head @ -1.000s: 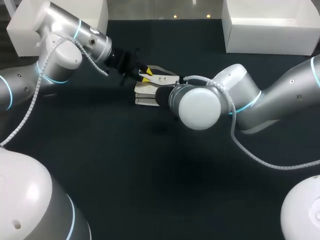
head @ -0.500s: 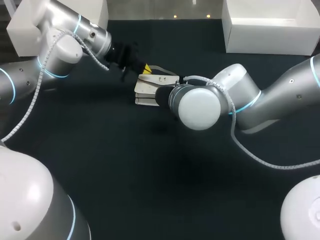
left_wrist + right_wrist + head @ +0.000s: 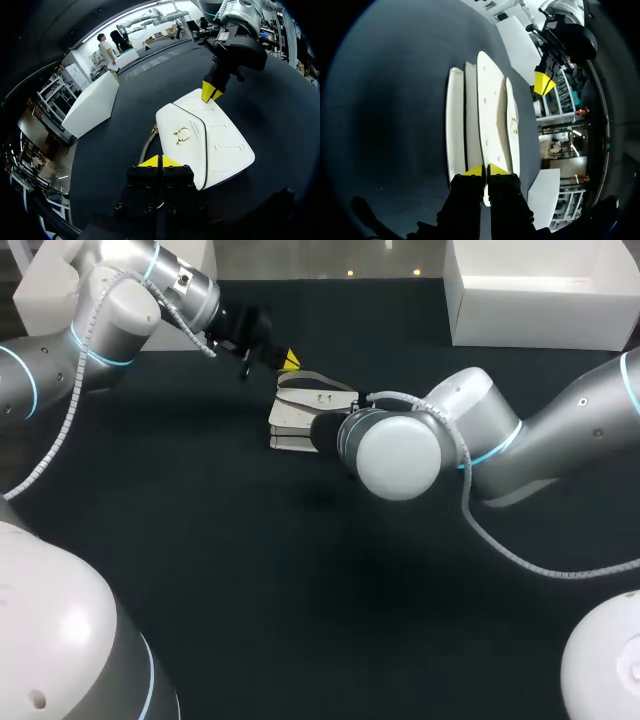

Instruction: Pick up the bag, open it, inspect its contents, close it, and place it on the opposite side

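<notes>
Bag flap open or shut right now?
Shut. The flap lies flat on the bag, gold clasp at its edge.

left arm (image 3: 110,310): extended, jaws pressed together | right arm (image 3: 520,445): extended, jaws clamping bag (image 3: 290,420)

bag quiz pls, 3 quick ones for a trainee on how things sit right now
1. True or false: the bag stands upright.
2. The right gripper is pinching: A) the bag's middle B) the bag's edge C) its strap
3. Fill in: the clasp on the bag's flap is ____ coloured.
Key: 1 false, it lies flat on the table; 2 B; 3 gold.
</notes>
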{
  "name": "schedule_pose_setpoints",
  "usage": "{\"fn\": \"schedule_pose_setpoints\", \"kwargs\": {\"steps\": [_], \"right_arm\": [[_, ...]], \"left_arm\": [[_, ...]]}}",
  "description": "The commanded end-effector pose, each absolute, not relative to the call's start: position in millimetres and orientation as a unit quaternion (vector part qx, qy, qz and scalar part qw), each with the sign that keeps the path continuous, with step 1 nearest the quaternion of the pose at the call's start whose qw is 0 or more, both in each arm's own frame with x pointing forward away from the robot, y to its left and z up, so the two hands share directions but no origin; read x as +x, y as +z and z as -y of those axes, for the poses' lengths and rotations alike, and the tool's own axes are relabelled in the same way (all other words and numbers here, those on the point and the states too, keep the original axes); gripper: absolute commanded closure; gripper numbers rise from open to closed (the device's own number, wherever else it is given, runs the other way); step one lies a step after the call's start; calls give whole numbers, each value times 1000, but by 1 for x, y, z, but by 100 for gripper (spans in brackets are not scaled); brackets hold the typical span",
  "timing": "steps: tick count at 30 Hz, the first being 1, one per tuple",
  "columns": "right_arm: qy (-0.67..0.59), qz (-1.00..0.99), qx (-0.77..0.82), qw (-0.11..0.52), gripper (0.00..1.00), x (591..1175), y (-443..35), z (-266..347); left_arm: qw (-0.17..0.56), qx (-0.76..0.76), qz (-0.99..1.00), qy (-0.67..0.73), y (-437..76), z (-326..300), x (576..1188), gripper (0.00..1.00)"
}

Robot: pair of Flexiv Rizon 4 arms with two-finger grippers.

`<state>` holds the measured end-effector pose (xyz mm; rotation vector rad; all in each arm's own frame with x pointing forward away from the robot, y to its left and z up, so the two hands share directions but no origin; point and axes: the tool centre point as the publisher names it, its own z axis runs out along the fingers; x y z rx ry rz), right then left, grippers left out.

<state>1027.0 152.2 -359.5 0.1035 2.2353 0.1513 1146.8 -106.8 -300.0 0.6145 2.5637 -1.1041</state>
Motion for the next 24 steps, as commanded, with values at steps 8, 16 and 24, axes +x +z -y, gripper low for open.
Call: {"fn": "schedule_pose_setpoints", "kwargs": {"steps": [8,16,24], "right_arm": [[64,-875,43,478,100,1026,-363,-151],[64,-875,43,478,100,1026,-363,-151],[64,-875,43,478,100,1026,-363,-151]], "left_arm": [[184,258,-864,-391,-289,94,1134,14],[233,285,-840,-399,-292,91,1107,29],[240,291,-836,-399,-301,92,1099,28]]}}
